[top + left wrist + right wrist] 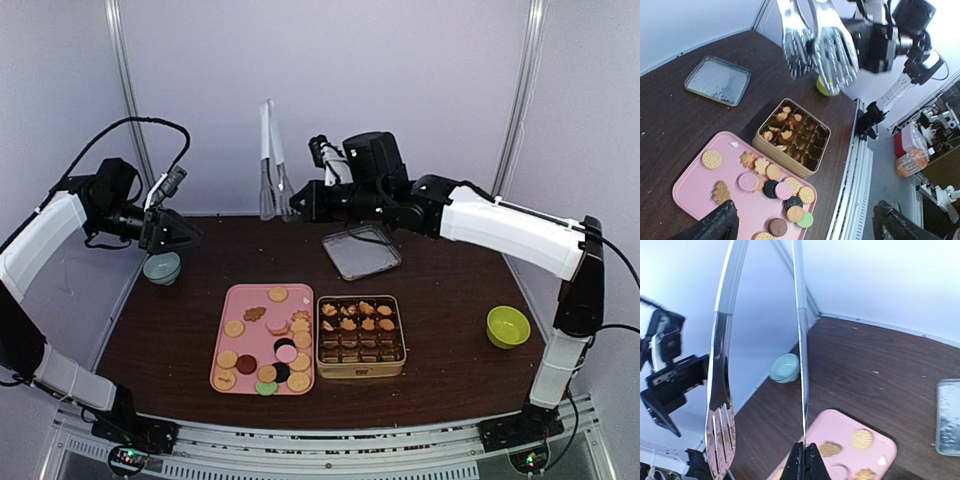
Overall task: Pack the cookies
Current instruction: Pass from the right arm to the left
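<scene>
The right pincer (804, 463) is shut tight on one arm of a pair of metal tongs (720, 405), holding them high over the back of the tabletop (450, 290). The second arm springs away to the side, so the slotted ends stand apart with nothing between them. Across from it, the left pincer (182, 236) hangs in the air at the left rear of the tabletop with its fingers (715, 226) spread wide and nothing in them. A pale blue-green bowl (162, 268) sits on the wood near that pincer. Nearer the front, in the middle, lies a pink tray (240, 298) with most of the cookies (287, 352) scattered on it. They are mainly round and tan, with a few pink, black, dark red and green ones and some flower shapes. Just beside the tray, on its right, stands a square gold tin (362, 371) lined with brown paper cups (350, 352); tan cookies fill the two back rows, while the front cups look dark. Behind the tin a clear square lid (362, 250) lies flat, and a lime-green bowl (508, 327) sits well off to the right.
</scene>
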